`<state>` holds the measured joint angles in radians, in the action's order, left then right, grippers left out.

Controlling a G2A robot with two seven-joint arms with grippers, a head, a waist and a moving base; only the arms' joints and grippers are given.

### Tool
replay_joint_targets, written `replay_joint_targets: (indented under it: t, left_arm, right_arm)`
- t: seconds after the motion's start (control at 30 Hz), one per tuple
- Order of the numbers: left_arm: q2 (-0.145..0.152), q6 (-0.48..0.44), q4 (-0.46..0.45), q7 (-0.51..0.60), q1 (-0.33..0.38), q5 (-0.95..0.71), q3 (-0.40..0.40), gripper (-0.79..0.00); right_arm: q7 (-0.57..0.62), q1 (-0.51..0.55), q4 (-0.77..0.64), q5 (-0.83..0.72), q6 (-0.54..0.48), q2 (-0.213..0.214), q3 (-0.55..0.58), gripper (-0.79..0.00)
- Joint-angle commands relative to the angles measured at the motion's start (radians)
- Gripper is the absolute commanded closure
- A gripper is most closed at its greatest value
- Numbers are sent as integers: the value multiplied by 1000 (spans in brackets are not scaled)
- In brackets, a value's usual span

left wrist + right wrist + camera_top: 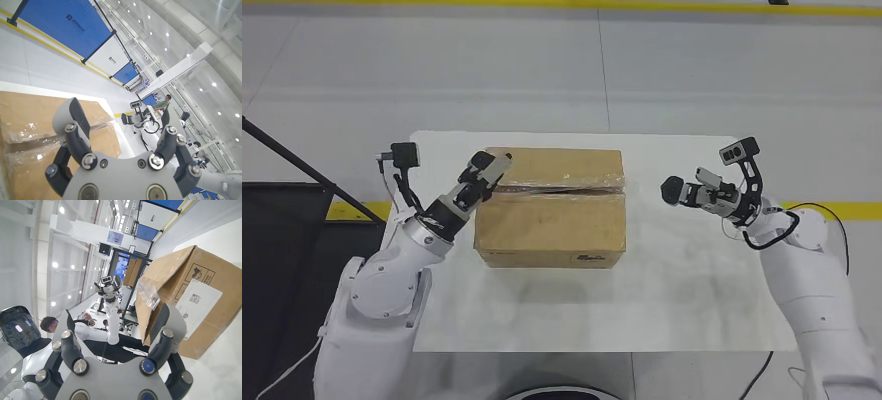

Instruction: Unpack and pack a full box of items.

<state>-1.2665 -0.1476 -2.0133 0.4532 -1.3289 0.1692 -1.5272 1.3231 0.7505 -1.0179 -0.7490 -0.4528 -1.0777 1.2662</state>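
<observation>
On a white table (pixel 672 300), a cardboard box (pixel 552 225) lies lengthwise between the arms, with the left gripper (pixel 490 165) over one end of its taped seam (pixel 562 185), the right gripper (pixel 674 190) standing off, and both jaws open.

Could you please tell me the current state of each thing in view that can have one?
Cardboard box: upright on the table, top flaps down, seam slightly parted.
Clear tape: crumpled along the seam.
Left gripper: open, empty, at the box's end by the seam.
Right gripper: open, empty, apart from the box.
</observation>
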Motion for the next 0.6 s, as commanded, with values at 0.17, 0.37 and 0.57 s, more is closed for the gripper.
replay_joint_targets:
  t: [0.17,0.37,0.57]
  left_arm:
    - [1,27,78,84,55,-141,33,-785]
    - [-1,121,199,139,177,-150,106,-785]
    - [-4,152,271,176,237,-123,178,-785]
  right_arm:
    - [-153,10,-181,20,66,-16,-46,-785]
    - [-215,-52,-195,72,177,-43,-153,-785]
    - [-250,-113,-117,91,215,-74,-240,-785]
